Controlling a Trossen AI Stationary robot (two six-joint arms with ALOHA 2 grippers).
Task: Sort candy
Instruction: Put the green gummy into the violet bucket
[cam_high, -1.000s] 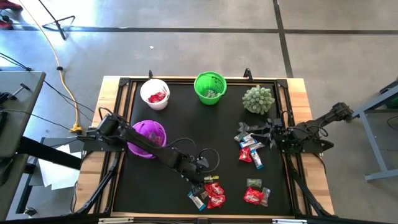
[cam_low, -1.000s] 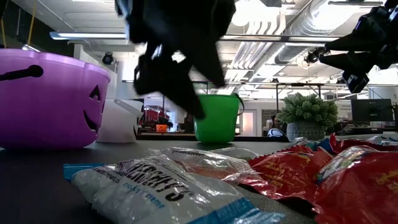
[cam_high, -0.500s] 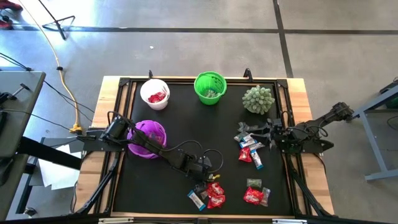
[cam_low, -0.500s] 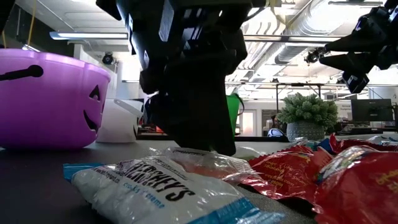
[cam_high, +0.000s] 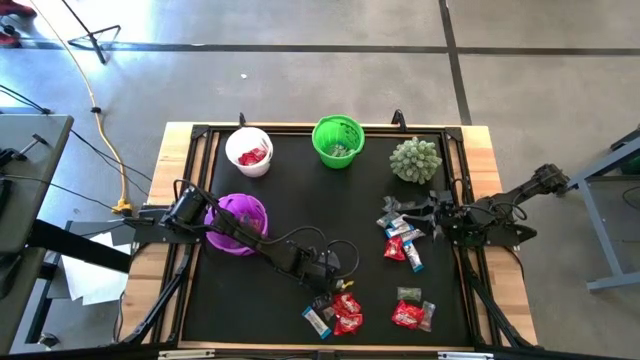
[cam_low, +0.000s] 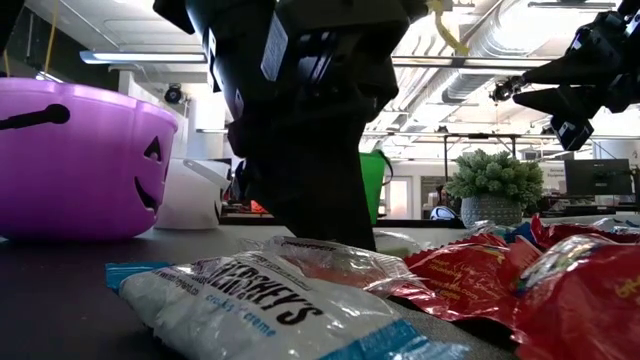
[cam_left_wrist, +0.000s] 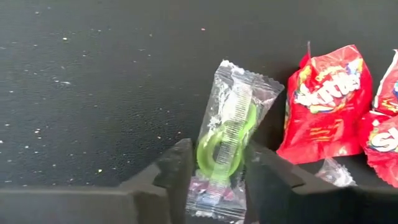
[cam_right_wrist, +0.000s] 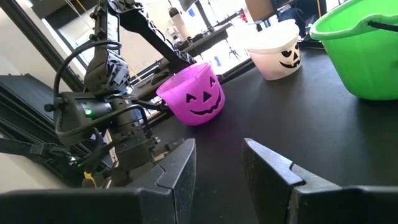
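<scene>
Black mat (cam_high: 320, 215) over wooden table (cam_high: 178, 135). On it: white cup (cam_high: 249, 151) at eleven, green cup (cam_high: 337, 141) at twelve, potted plant (cam_high: 415, 159) at two, purple pumpkin bucket (cam_high: 238, 222) at nine, candy (cam_high: 403, 243) at three and (cam_high: 346, 312) six.

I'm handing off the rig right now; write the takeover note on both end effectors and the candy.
Left end effector: down at the front pile, fingers either side of a clear-wrapped green ring candy; not lifted.
Right end effector: open, empty, above the right pile.
Done: red candies in the white pumpkin cup; some pieces in the green bucket.
Left: red packets and mixed wrappers on the black mat; purple pumpkin bucket contents unclear.
</scene>
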